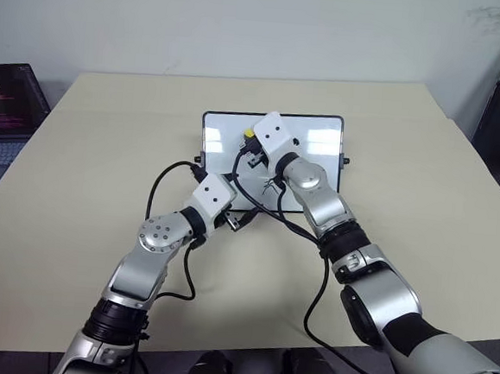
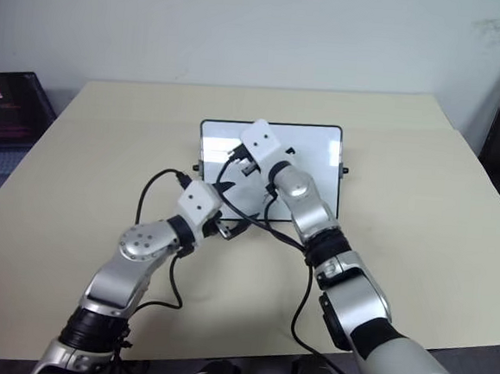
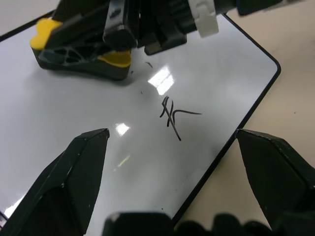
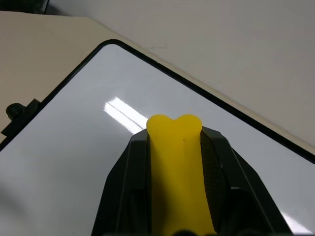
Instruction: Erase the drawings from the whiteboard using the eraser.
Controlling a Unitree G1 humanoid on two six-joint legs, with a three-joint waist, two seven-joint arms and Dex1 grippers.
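Over on the far left edge of the scene a laptop (image 1: 5,111) sits just off the beige table (image 1: 87,165), screen lit. Moving right, the whiteboard (image 1: 319,140) lies flat around the middle of the table, a bit toward the far side, with small black knobs (image 1: 346,161) on its left and right sides. The left gripper (image 3: 172,147) is parked at the board's near left corner, fingers (image 3: 78,167) spread wide open with nothing between them, the tips low over the white surface near its edge. From its wrist cam you can see one leftover scribble (image 3: 174,117), thin black strokes, sitting between the two open fingers and close to the board's edge, plus a couple of tiny specks closer to the eraser. I can't tell from the head views whether any other drawings are on the board, since the arms cover the middle of it. A bit further right, the right gripper (image 4: 174,147) reaches out over the board's left-middle part, clamped tight on the yellow eraser (image 4: 177,162), which sticks out past the fingertips. In the left wrist view the eraser's dark underside looks like it's down on the board, just beyond the scribble, but I wouldn't swear it's actually touching. Right half of the board shows bare glossy white with light reflections (image 1: 321,142). Black cables (image 1: 168,176) loop off both wrists across the table.
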